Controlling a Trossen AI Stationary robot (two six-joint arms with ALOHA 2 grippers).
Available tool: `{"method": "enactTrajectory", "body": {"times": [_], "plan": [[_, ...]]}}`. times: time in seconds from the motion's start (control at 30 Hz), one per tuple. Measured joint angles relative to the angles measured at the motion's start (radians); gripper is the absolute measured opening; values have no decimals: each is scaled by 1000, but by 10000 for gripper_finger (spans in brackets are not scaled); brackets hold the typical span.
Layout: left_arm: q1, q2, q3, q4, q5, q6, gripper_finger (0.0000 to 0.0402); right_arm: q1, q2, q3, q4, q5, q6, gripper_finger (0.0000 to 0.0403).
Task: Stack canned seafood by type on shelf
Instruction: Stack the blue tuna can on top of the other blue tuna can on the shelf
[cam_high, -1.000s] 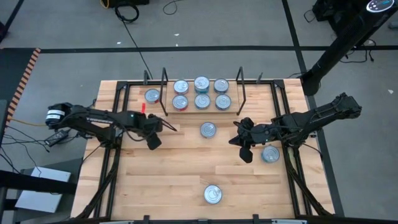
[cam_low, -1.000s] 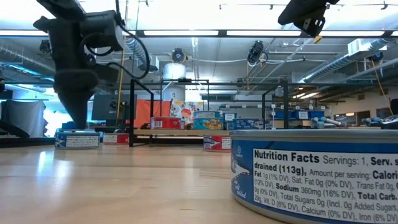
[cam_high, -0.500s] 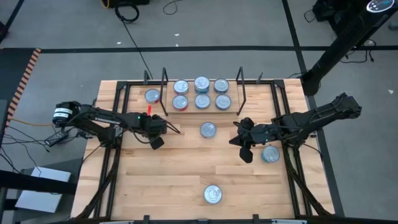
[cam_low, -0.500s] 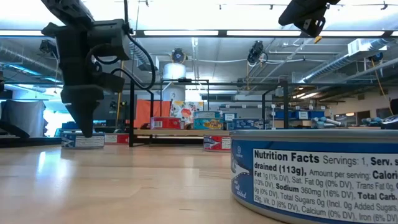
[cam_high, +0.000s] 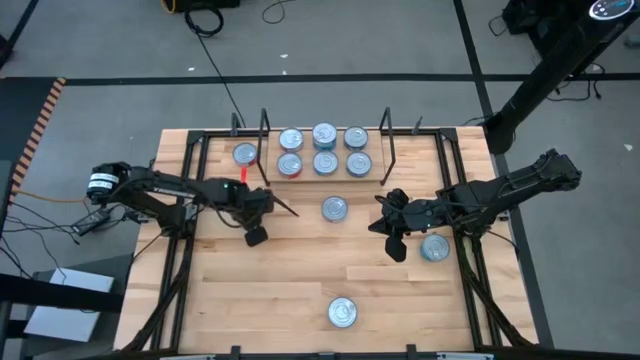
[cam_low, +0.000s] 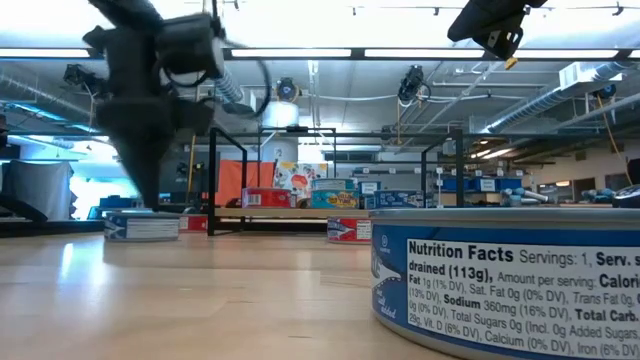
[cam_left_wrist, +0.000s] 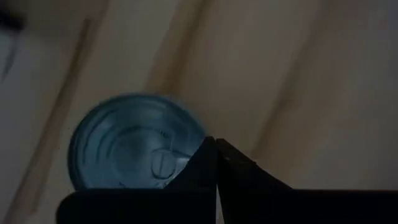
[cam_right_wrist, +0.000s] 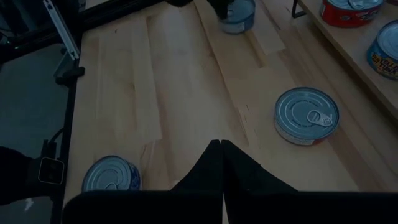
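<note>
My left gripper (cam_high: 256, 211) is shut and points down at a blue-labelled tin (cam_low: 142, 226) on the table's left half. My left arm hides this tin in the high view. My right gripper (cam_high: 385, 222) hangs shut and holds nothing, high above the table at the right (cam_low: 495, 30). The shelf (cam_high: 307, 176) at the far middle carries several tins on its board. Loose tins rest on their bases on the table: one in the middle (cam_high: 335, 208), one near the front edge (cam_high: 342, 312), one under my right arm (cam_high: 434, 247), and one left of the shelf (cam_high: 245, 154). My left gripper stands with its shut fingertips (cam_left_wrist: 211, 152) on the tin's silver lid (cam_left_wrist: 134, 146), close to the rim beside the pull tab. The fingers come from above, pointing steeply down. The tin sits flat on the table under them.
The shelf's black wire end frames (cam_high: 265, 150) (cam_high: 386, 150) stand upright at both ends of the board. A small red piece sticks out from my left arm. Bare wood spreads across the table's near half around the front tin (cam_low: 510, 285).
My left gripper has moved a little toward the table's right and near edges and has rolled slightly. In the low view, the blue tin under it has slid along the table to the right with it. My right arm has kept still.
</note>
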Motion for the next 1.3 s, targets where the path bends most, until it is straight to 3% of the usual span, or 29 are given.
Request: {"method": "enactTrajectory", "body": {"times": [0.27, 0.33, 0.47, 0.6, 0.97, 1.17, 1.3], "plan": [[-26, -2, 73, 146, 238, 26, 1, 0, 0, 0, 1, -1, 0, 3], [-32, -2, 89, 164, 255, 20, 1, 0, 0, 0, 1, -4, 0, 3], [-40, -3, 107, 75, 124, -50, 5, 0, 0, 0, 1, -22, 0, 3], [-48, 5, 107, -42, -6, -86, 33, 0, 0, 0, 1, -22, 0, 3], [-51, 151, 106, -53, -88, -54, 125, 0, 0, 0, 9, -18, -23, 3], [-56, 219, 112, -26, -89, -52, 125, 0, 0, 0, 9, -18, -23, 3], [-65, 222, 110, 4, -101, -53, 103, 0, 0, 0, 9, -17, -19, 3]]}}
